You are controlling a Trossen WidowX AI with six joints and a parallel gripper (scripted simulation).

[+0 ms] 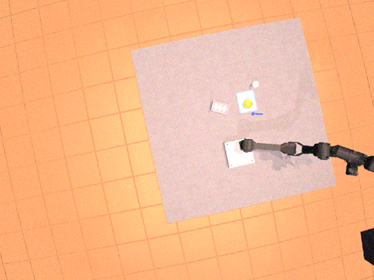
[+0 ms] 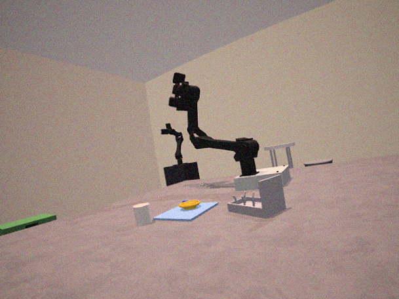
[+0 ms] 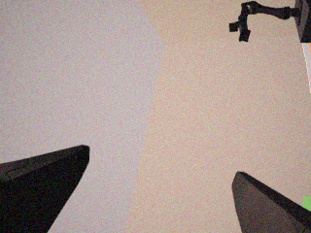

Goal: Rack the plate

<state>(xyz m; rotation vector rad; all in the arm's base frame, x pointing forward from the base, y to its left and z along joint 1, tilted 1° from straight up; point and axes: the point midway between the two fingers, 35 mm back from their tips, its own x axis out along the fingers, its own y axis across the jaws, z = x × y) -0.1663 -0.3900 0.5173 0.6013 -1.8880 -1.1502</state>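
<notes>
The yellow plate (image 1: pixel 248 103) (image 2: pixel 189 203) lies flat on a light blue board (image 1: pixel 241 95) (image 2: pixel 176 216). The grey dish rack (image 2: pixel 272 196) stands apart from the board, with a low tray, short upright rails and a tall wall at one end; it also shows in the top view (image 1: pixel 214 110), left of the plate. No plate stands in it. My gripper (image 3: pixel 162 167) is open with nothing between its fingers. It is raised high and far from the plate and rack, out at the right in the top view, pointing away from them.
A white cylinder (image 1: pixel 255 84) (image 2: pixel 142 214) stands beside the board. A blue spoon-like piece (image 1: pixel 258 113) lies at the board's other side. The arm's white base (image 1: pixel 234 159) (image 2: pixel 244 184) is near the rack. A green bar (image 2: pixel 26 223) is at the far left in the exterior view.
</notes>
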